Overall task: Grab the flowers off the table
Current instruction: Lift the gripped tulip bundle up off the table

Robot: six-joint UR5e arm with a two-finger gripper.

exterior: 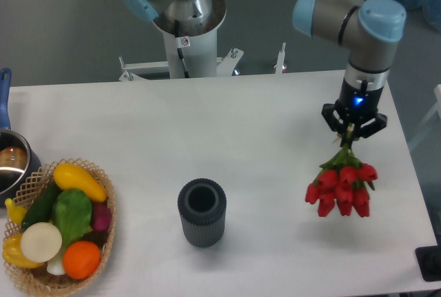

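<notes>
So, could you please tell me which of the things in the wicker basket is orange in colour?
The round orange fruit at the front edge of the wicker basket. Beside it lie a white onion, a green leafy vegetable and a yellow squash.

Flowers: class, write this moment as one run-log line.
gripper: shut on flowers | stems up, red heads hanging | over right side of table | dark ribbed cup: untouched

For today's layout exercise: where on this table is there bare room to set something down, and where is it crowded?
Bare: the wide stretch of table behind the vase, and the strip between vase and flowers. Crowded: the left edge, with the basket and pot. The end effector holds the flowers at the right.
</notes>
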